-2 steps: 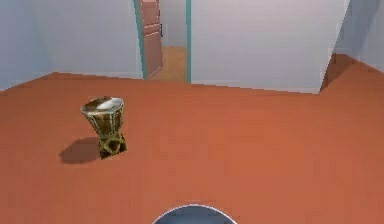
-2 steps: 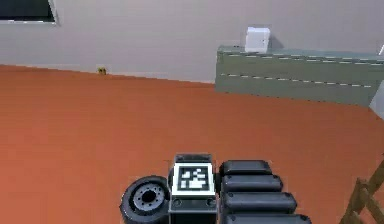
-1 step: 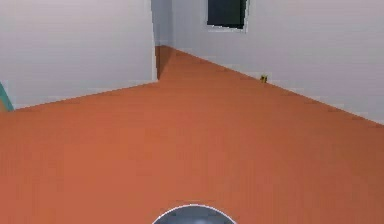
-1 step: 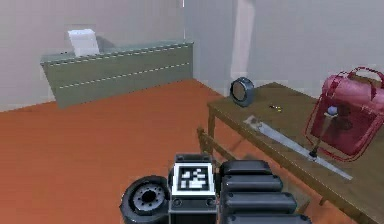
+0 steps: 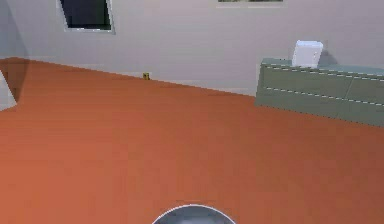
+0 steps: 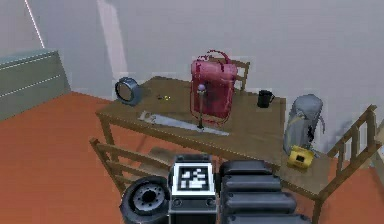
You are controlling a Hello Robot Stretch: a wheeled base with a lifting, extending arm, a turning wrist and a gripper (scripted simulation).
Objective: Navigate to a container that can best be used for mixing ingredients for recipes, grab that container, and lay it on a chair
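Clock-like thing, round, grey and dark-rimmed, stands upright at the wooden worktop's [image 6: 258, 132] left end, near a saw [image 6: 165, 119] and a red bag [image 6: 215, 85]. A slatted chair [image 6: 118, 162] stands between it and the dark tool [image 6: 146, 201]. I cannot tell the tool's grip or load.

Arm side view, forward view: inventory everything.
Wooden table: 1, brown, arm side view's middle.
Round grey-blue clock-like thing: 1, grey-blue, table's left end.
Red fabric bag: 1, red, table's middle.
Dark mug: 1, black, table's far side.
Grey bag-like thing: 1, grey, table's right end.
Small yellow thing: 1, yellow, beside grey thing.
Wooden chairs: 3, brown, around table.
Grey-green dresser: 1, grey-green, forward view's right.
Round grey thing: 1, grey, forward view's bottom.
Dark gripper: 1, black, arm side view's bottom; holding anything: cannot tell.
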